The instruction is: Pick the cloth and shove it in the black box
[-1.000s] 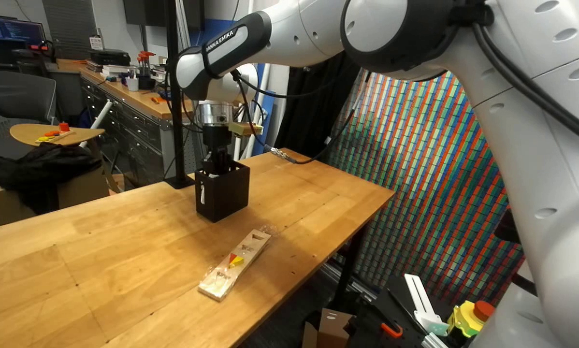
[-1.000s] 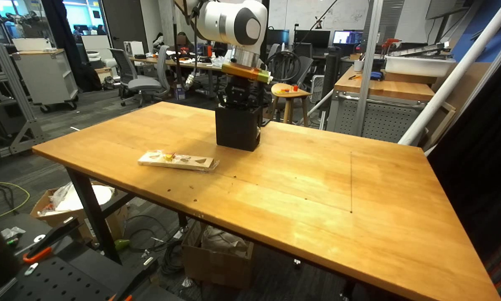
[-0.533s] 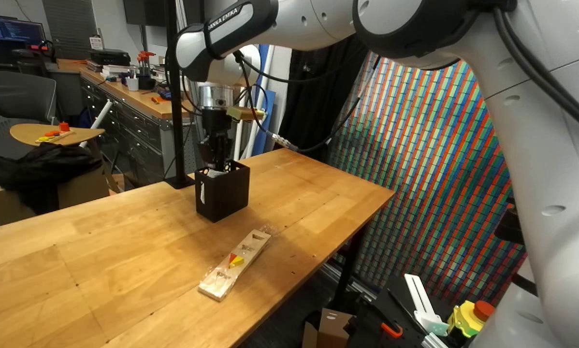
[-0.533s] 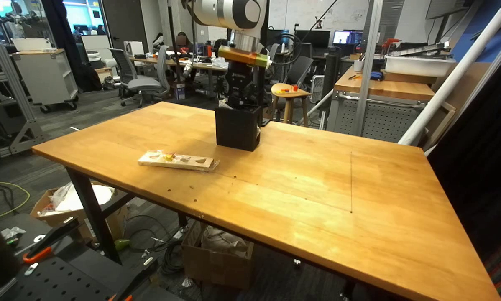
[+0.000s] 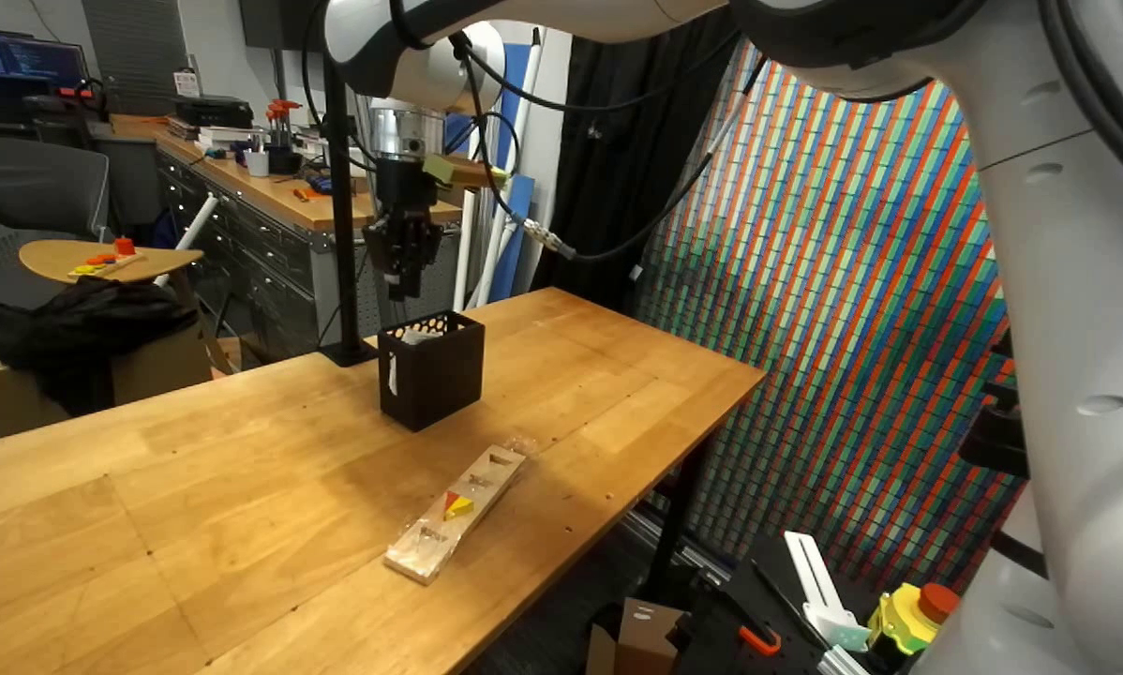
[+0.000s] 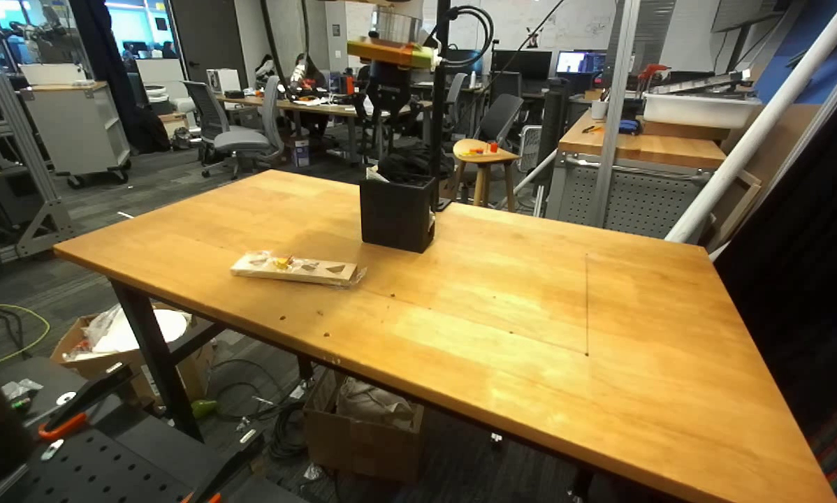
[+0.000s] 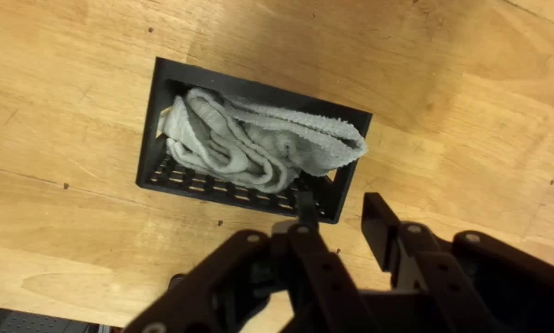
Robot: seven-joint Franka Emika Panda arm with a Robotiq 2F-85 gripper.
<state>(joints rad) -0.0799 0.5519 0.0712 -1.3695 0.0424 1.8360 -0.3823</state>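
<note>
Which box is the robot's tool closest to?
The black box, standing on the table with the whitish cloth inside; the tool hangs above it. The brown cardboard boxes are off the table, farther away.

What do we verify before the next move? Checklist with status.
1. Gripper open and empty: ok.
2. Gripper apart from the black box: ok, it hangs higher.
3. Box upright on the table: ok.
4. Bulk of the cloth inside the box: ok.
5. Cloth off the rim: not ok, one fold overlaps it in the wrist view.
6. Room to push deeper: cannot tell, hidden beneath the cloth.
</note>
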